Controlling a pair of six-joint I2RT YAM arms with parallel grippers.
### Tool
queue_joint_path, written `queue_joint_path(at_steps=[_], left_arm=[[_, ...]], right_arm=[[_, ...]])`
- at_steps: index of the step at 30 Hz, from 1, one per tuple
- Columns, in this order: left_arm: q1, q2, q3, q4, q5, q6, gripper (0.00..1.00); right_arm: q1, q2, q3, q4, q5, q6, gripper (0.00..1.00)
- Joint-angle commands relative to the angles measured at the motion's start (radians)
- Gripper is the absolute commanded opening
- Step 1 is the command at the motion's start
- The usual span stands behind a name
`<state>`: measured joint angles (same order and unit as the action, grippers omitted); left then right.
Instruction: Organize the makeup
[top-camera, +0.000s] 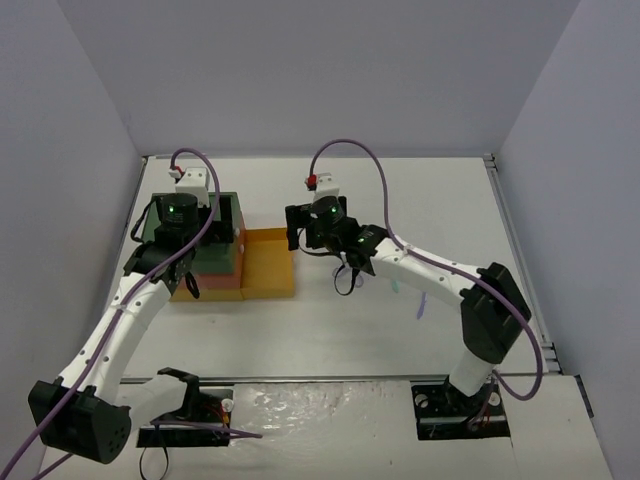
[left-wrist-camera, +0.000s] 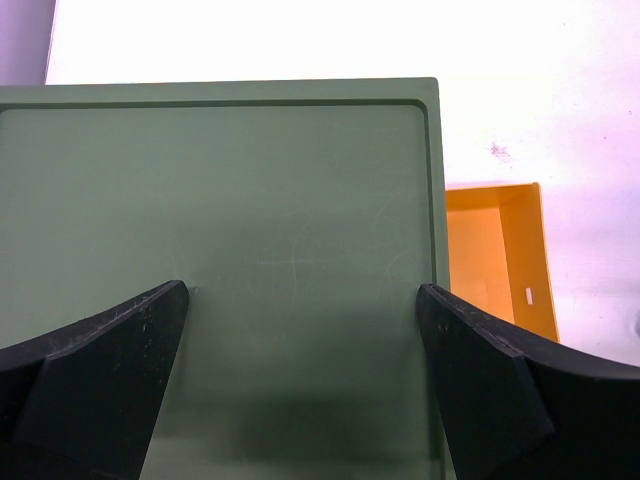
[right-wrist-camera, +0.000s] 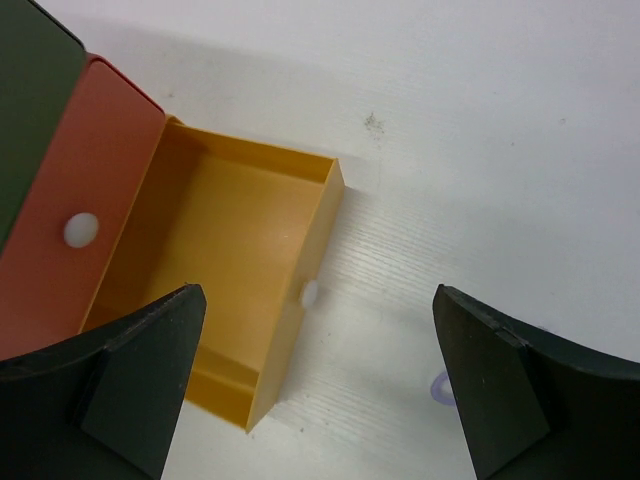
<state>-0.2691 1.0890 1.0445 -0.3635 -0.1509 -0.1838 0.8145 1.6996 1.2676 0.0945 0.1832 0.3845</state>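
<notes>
While the yellow drawer sits pulled out, likely for loading, right claw hovers open over its edge. Left claw gapes, empty.

White arms, black joints, purple cables.

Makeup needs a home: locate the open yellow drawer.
Top view, left of centre: the yellow drawer juts rightward from the drawer box, just left of the right end effector.
</notes>
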Motion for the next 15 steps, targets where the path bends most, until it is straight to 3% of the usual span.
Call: queue_joint_path(at_steps=[1,8,15], left_arm=[[-0.005,-0.057,0.017,0.027,-0.012,0.031,0.97],[-0.002,-0.153,0.002,0.055,-0.041,0.054,0.97],[-0.002,-0.297,-0.031,0.063,-0.09,0.08,0.97]], right_arm=[[-0.099,-0.154,-0.149,0.026,-0.084,-0.025,0.93],[-0.207,-0.234,-0.337,0.037,-0.146,-0.045,0.9],[-0.252,-0.179,-0.421,0.062,-0.172,-0.033,0.84]])
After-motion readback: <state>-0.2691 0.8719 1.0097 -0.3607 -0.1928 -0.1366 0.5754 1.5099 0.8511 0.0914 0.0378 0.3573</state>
